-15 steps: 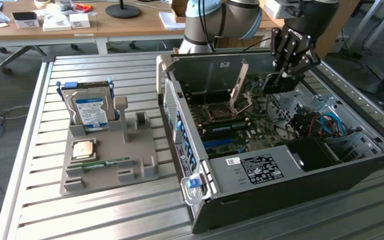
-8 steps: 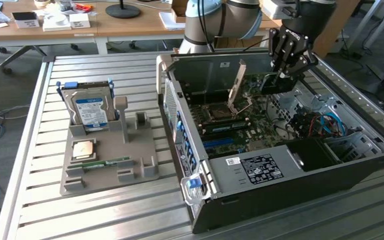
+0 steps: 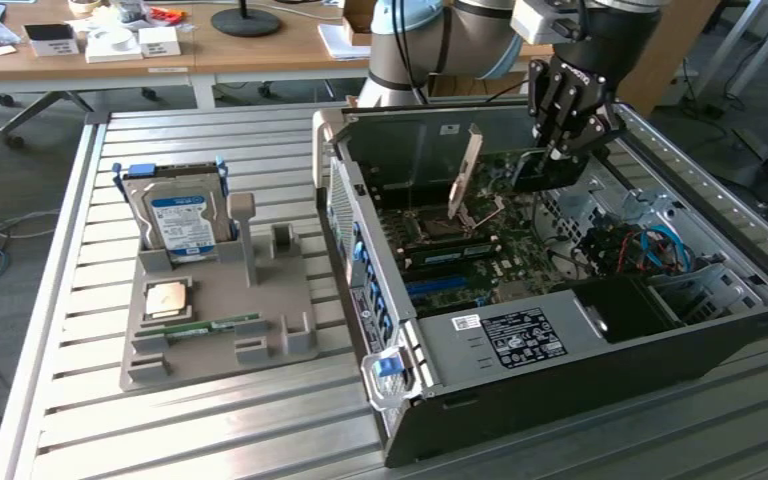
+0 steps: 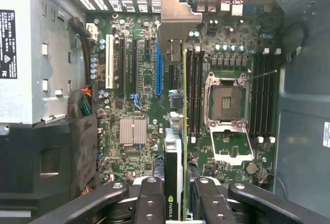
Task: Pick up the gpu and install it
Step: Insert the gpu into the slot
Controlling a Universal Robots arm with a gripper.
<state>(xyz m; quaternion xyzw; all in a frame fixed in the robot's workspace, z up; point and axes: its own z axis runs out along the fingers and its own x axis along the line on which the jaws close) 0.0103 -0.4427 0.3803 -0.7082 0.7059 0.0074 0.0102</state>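
Note:
My gripper (image 3: 568, 148) reaches down into the open computer case (image 3: 704, 330) and is shut on the gpu (image 3: 531, 172). The card stands on edge over the motherboard (image 3: 491, 255), its silver end bracket (image 3: 466, 172) toward the case's rear wall. In the wrist view the gpu (image 4: 178, 131) shows edge-on, green board on one side and black fan housing on the other, clamped between my fingers (image 4: 150, 198). It sits in line with the expansion slots, beside a blue slot (image 4: 159, 74). Whether its edge is in a slot I cannot tell.
On the exterior view's left a grey tray (image 3: 211, 350) holds an upright hard drive (image 3: 179, 222), a CPU chip (image 3: 167, 298) and a memory stick (image 3: 219, 326). Inside the case are the power supply (image 3: 524, 335), the open CPU socket (image 4: 227, 102) and cable bundles (image 3: 638, 250).

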